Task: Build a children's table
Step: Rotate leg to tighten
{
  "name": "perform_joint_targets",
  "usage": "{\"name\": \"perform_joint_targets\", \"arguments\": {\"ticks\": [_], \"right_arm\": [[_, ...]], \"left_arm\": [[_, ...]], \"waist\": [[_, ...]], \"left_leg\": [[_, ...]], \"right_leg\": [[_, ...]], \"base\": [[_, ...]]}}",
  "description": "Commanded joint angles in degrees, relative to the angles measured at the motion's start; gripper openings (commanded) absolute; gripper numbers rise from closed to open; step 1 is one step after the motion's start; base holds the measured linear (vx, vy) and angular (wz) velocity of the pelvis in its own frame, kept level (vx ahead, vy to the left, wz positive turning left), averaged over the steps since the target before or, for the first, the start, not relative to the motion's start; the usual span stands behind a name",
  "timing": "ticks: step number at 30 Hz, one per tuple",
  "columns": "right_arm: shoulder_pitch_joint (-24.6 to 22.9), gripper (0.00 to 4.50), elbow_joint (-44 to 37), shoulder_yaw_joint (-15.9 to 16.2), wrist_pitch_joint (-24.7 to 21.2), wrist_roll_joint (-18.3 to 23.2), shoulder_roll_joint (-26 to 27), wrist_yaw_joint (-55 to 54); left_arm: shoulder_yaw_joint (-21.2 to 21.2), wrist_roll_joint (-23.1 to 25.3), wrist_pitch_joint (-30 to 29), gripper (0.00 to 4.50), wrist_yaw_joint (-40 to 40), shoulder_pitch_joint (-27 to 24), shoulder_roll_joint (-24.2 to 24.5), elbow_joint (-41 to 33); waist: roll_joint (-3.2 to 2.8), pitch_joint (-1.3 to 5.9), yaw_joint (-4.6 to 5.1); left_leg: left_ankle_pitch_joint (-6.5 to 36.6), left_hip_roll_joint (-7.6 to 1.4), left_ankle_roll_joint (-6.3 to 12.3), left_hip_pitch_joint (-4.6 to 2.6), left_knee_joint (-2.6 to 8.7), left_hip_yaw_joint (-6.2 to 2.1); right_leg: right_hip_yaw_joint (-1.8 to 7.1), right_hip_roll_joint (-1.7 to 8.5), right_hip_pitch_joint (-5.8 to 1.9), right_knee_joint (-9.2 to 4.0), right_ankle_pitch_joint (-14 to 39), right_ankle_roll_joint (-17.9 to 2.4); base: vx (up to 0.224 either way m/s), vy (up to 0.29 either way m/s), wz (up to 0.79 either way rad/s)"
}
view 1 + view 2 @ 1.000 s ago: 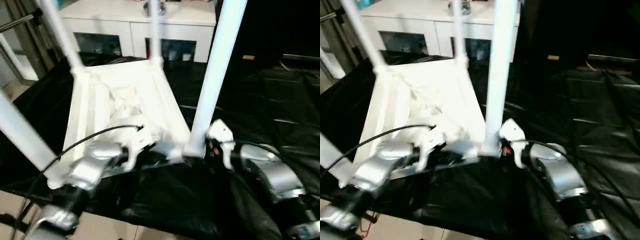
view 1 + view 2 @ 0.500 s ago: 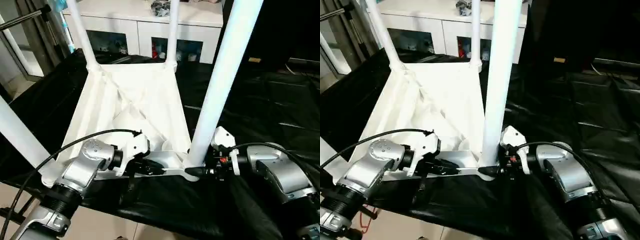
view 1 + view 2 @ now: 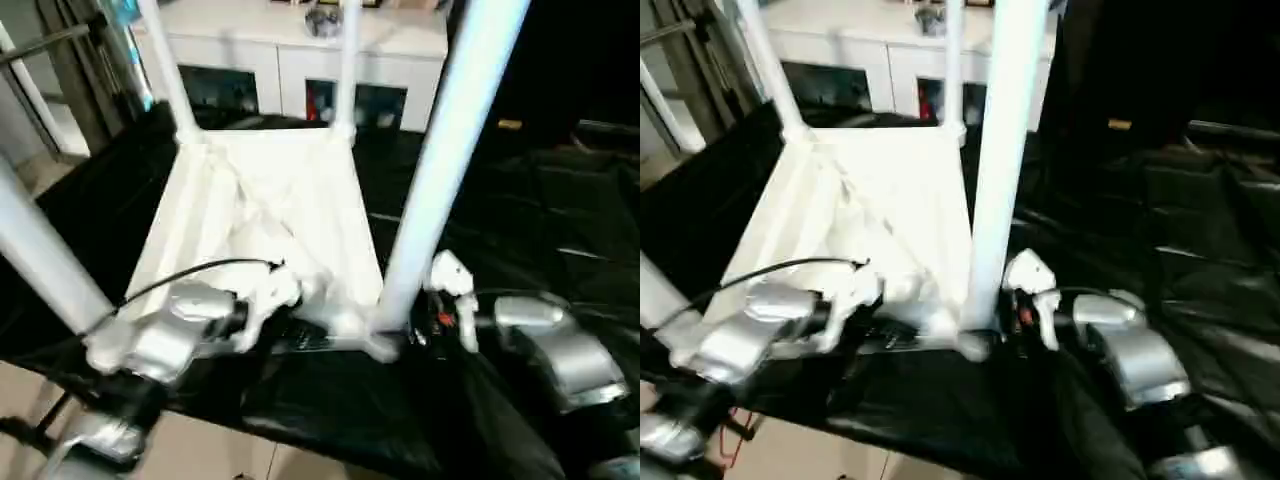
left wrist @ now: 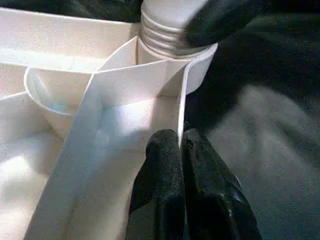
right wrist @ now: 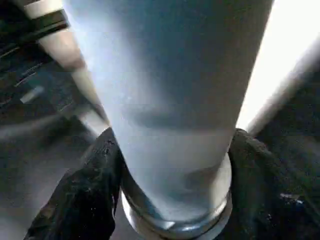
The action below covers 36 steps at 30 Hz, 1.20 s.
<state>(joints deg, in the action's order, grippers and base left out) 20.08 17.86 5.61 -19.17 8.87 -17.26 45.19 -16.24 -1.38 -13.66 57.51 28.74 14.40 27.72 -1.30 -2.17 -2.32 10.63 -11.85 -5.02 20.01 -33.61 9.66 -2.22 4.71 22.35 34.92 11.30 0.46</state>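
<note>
The white tabletop (image 3: 270, 200) lies upside down on the black-covered surface, ribbed underside up, with four white legs standing in its corner sockets. My left gripper (image 4: 181, 150) is shut on the thin front rim of the tabletop, just beside the near right socket (image 4: 172, 45). My right gripper (image 5: 172, 200) is shut on the base of the near right leg (image 3: 440, 170), with a black finger (image 5: 85, 195) on each side of it. The near left leg (image 3: 45, 260) rises by my left forearm, and the two far legs (image 3: 348, 60) stand at the back corners.
A white cabinet with glass doors (image 3: 290, 60) stands behind the work surface. Black sheeting (image 3: 540, 200) covers the surface, and its front edge drops to the pale floor (image 3: 200, 450). A black cable (image 3: 200, 272) arcs over my left forearm. A metal frame (image 3: 40, 60) stands at the far left.
The head views have shaken and shifted. Both grippers keep their holds at the same corner of the tabletop.
</note>
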Motion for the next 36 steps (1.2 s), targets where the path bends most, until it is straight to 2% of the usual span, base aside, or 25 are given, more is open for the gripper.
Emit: {"name": "perform_joint_targets", "arguments": {"ticks": [1, 2, 3, 4, 5, 6, 7, 8, 9, 12, 16, 17, 18, 19, 20, 21, 22, 23, 25, 26, 27, 28, 29, 33, 36], "right_arm": [[0.90, 2.67, 3.29, 2.19, -0.92, -1.17, 5.19, -7.40], [1.79, 2.67, 5.24, 1.05, -1.77, -2.07, 8.18, -13.36], [1.79, 2.67, 5.24, 1.05, -1.77, -2.07, 8.18, -13.36], [2.14, 2.67, 5.89, 1.09, -1.85, -3.01, 9.90, -16.10], [2.21, 2.67, 5.90, 1.60, -1.11, -3.80, 10.87, -17.12], [2.19, 2.67, 5.84, 1.73, -0.90, -3.93, 10.97, -17.19], [2.10, 2.67, 5.46, 1.73, -0.33, -3.62, 11.51, -16.88], [1.96, 3.37, 4.95, 1.28, -0.02, -2.79, 11.96, -16.08], [1.94, 3.37, 4.78, 0.99, 0.07, -2.49, 12.08, -15.73], [1.95, 3.66, 3.86, 0.05, -0.40, -1.10, 11.62, -13.77], [1.16, 3.85, 0.23, 2.84, 0.34, -1.13, 6.18, -5.88], [0.78, 3.85, -0.92, 3.83, 0.89, -1.25, 4.35, -3.16], [0.78, 3.85, -0.92, 3.83, 0.89, -1.25, 4.35, -3.16], [0.37, 3.85, -1.90, 4.42, 1.11, -1.05, 3.19, -1.08], [-0.87, 3.85, -4.78, 5.87, 1.57, -0.12, -0.42, 5.00], [-1.08, 3.85, -5.29, 6.10, 1.59, 0.10, -1.04, 6.08], [-2.15, 3.85, -8.22, 7.17, 0.98, 1.82, -4.63, 12.34], [-2.32, 3.85, -8.89, 7.33, 0.53, 2.32, -5.44, 13.84], [-2.55, 3.85, -9.97, 7.62, -0.21, 3.21, -6.90, 16.62], [-2.64, 3.85, -10.81, 8.09, -0.88, 3.93, -8.16, 19.12], [-2.63, 3.85, -11.22, 8.45, -1.31, 4.33, -8.88, 20.60], [-2.59, 3.69, -11.38, 8.66, -1.49, 4.48, -9.22, 21.32], [-2.50, 3.58, -11.54, 8.98, -1.67, 4.55, -9.60, 22.15], [-1.88, 3.28, -11.90, 10.27, -3.00, 5.04, -9.78, 23.45], [-1.80, 3.08, -12.07, 10.79, -3.49, 5.14, -9.70, 24.02]], "left_arm": [[0.63, 0.06, -1.27, 0.00, -8.84, 2.73, -4.70, 2.79], [1.17, 0.32, -1.36, 0.00, -12.23, 4.22, -7.17, 4.68], [1.17, 0.32, -1.36, 0.00, -12.23, 4.22, -7.17, 4.68], [1.22, 0.54, -1.15, 0.00, -13.13, 4.87, -8.51, 5.45], [0.97, 0.71, -0.87, 0.00, -12.87, 5.09, -9.14, 5.63], [0.91, 0.73, -0.82, 0.00, -12.78, 5.11, -9.20, 5.63], [0.56, 0.80, -0.56, 0.00, -12.03, 5.11, -9.27, 5.50], [0.19, 0.90, -0.15, 0.00, -10.88, 4.90, -9.04, 5.14], [0.05, 0.98, 0.05, 0.00, -10.33, 4.79, -8.88, 4.96], [-0.64, 1.35, 1.92, 0.00, -7.89, 4.29, -7.47, 4.61], [-1.89, 0.01, 4.23, 0.00, -0.43, 2.62, -3.42, 2.28], [-2.15, -0.30, 4.62, 0.00, 1.58, 2.23, -2.36, 1.55], [-2.15, -0.30, 4.62, 0.00, 1.58, 2.23, -2.36, 1.55], [-2.29, -0.56, 4.94, 0.00, 3.01, 1.94, -1.69, 1.02], [-2.96, -0.98, 5.13, 0.00, 6.88, 1.23, 0.50, -0.41], [-3.10, -1.02, 5.18, 0.00, 7.55, 1.12, 0.90, -0.63], [-4.04, -1.03, 5.08, 0.00, 11.41, 0.57, 3.42, -1.77], [-4.30, -0.95, 5.38, 0.00, 12.34, 0.47, 4.11, -1.88], [-4.74, -0.94, 5.90, 0.00, 14.15, 0.35, 5.35, -2.02], [-5.02, -1.01, 6.23, 0.00, 15.69, 0.28, 6.47, -2.20], [-5.06, -1.06, 6.42, 0.00, 16.64, 0.25, 7.06, -2.36], [-5.01, -1.11, 6.42, 0.00, 17.16, 0.23, 7.31, -2.48], [-4.86, -1.19, 6.38, 0.00, 17.71, 0.17, 7.64, -2.71], [-4.48, -1.45, 6.55, 0.00, 17.89, 0.23, 8.54, -2.85], [-4.41, -1.44, 6.63, 0.00, 17.84, 0.21, 8.62, -2.59]], "waist": [[0.31, 2.15, 0.53], [-0.12, 2.17, 0.77], [0.24, 2.14, 0.95], [0.17, 2.34, 0.81], [-0.40, 2.38, 0.73], [-0.16, 2.34, 0.82], [-0.25, 2.37, 0.83], [-0.67, 2.47, 0.73], [-0.66, 2.46, 0.75], [-0.85, 2.52, 0.82], [-0.91, 2.88, 0.58], [-1.03, 3.17, 0.45], [-1.03, 3.27, 0.42], [-0.71, 3.44, 0.30], [-0.58, 3.81, -0.06], [-0.64, 3.86, -0.21], [-0.77, 3.97, -0.28], [-0.90, 3.83, -0.75], [-0.92, 3.82, -0.97], [-0.24, 3.68, -1.31], [-0.37, 3.62, -1.37], [-0.17, 3.56, -1.43], [-0.43, 3.36, -1.55], [-0.27, 3.03, -1.41], [-0.20, 2.98, -1.26]], "left_leg": [[20.96, -0.03, -1.60, -0.09, 4.55, -0.34], [21.80, 0.16, -1.68, -0.24, 4.45, -0.50], [22.19, 0.25, -1.44, -0.27, 4.37, -0.40], [21.50, 0.33, -0.72, -0.24, 4.33, -0.42], [21.13, 0.28, -0.28, -0.27, 4.40, -0.35], [21.07, 0.24, -0.05, -0.05, 4.48, -0.33], [21.05, 0.19, 0.20, 0.23, 4.63, -0.40], [21.00, 0.11, 0.35, 0.16, 4.66, -0.41], [21.19, 0.07, 0.48, 0.09, 4.65, -0.32], [21.14, -0.05, 0.62, 0.27, 4.81, -0.31], [19.30, -0.26, 1.36, 0.45, 4.76, -0.29], [16.23, -0.40, 1.73, 0.63, 4.55, -0.12], [15.25, -0.47, 1.99, 0.60, 4.40, 0.01], [13.01, -0.51, 2.64, 0.54, 4.09, 0.23], [9.55, -0.49, 3.62, 0.62, 3.70, 0.32], [8.16, -0.53, 4.40, 0.62, 3.56, 0.37], [6.61, -0.54, 5.21, 0.70, 3.38, 0.38], [5.00, -0.62, 7.10, 0.81, 3.17, 0.49], [4.73, -0.67, 7.53, 0.92, 3.12, 0.52], [5.14, -0.82, 7.57, 0.85, 3.20, 0.63], [5.53, -0.85, 7.36, 0.85, 3.24, 0.60], [6.00, -0.91, 7.20, 0.77, 3.31, 0.66], [7.58, -1.04, 6.06, 0.65, 3.46, 0.65], [11.34, -1.03, 3.77, 0.49, 3.84, 0.57], [12.17, -1.00, 2.61, 0.44, 3.94, 0.51]], "right_leg": [[0.99, 2.30, -1.34, -6.31, 30.37, -6.04], [0.80, 2.33, -1.25, -6.55, 31.75, -5.41], [0.72, 2.20, -1.14, -6.90, 32.47, -4.92], [0.76, 2.29, -1.28, -6.97, 32.11, -4.59], [0.88, 2.31, -1.08, -6.98, 30.79, -4.92], [0.87, 2.25, -1.14, -7.00, 30.35, -4.97], [0.82, 2.22, -1.35, -6.80, 29.69, -5.07], [0.88, 2.26, -1.33, -6.70, 28.65, -5.37], [0.94, 2.22, -1.21, -6.80, 28.17, -5.59], [1.02, 2.17, -1.47, -6.42, 25.16, -6.81], [1.20, 2.25, -1.90, -5.90, 20.16, -8.37], [1.30, 2.25, -2.19, -5.35, 14.69, -9.99], [1.35, 2.21, -2.15, -5.13, 12.39, -10.75], [1.42, 2.27, -2.15, -4.69, 8.70, -12.28], [1.40, 2.20, -2.56, -3.98, 3.33, -13.53], [1.41, 2.10, -2.57, -3.75, 0.54, -14.12], [1.39, 2.04, -2.60, -3.36, -2.43, -14.75], [1.22, 1.97, -2.61, -3.05, -6.26, -15.90], [1.11, 2.10, -2.69, -2.99, -5.75, -16.08], [1.10, 2.24, -2.66, -3.07, -3.10, -16.06], [1.10, 2.26, -2.64, -3.08, -1.88, -15.99], [1.11, 2.31, -2.61, -3.25, -0.63, -15.83], [1.20, 2.44, -2.35, -3.44, 2.61, -15.59], [1.32, 2.55, -2.18, -3.89, 8.53, -14.37], [1.46, 2.60, -2.12, -4.10, 10.41, -13.52]], "base": [[-0.051, 0.013, -0.08], [0.000, 0.000, 0.00], [0.000, 0.000, 0.00], [0.000, 0.000, 0.00], [0.000, 0.000, 0.00], [0.000, 0.000, 0.00], [0.000, 0.000, 0.00], [0.000, 0.000, 0.00], [0.000, 0.000, 0.00], [0.000, 0.000, 0.00], [0.000, 0.000, 0.00], [0.000, 0.000, 0.00], [0.051, -0.010, 0.05], [0.051, -0.010, 0.05], [0.067, -0.005, 0.06], [0.069, -0.006, 0.04], [0.069, -0.006, 0.04], [0.000, 0.000, 0.00], [0.000, 0.000, 0.00], [0.000, 0.000, 0.00], [0.000, 0.000, 0.00], [0.000, 0.000, 0.00], [0.000, 0.000, 0.00], [0.000, 0.000, 0.00], [0.000, 0.000, 0.00]]}}
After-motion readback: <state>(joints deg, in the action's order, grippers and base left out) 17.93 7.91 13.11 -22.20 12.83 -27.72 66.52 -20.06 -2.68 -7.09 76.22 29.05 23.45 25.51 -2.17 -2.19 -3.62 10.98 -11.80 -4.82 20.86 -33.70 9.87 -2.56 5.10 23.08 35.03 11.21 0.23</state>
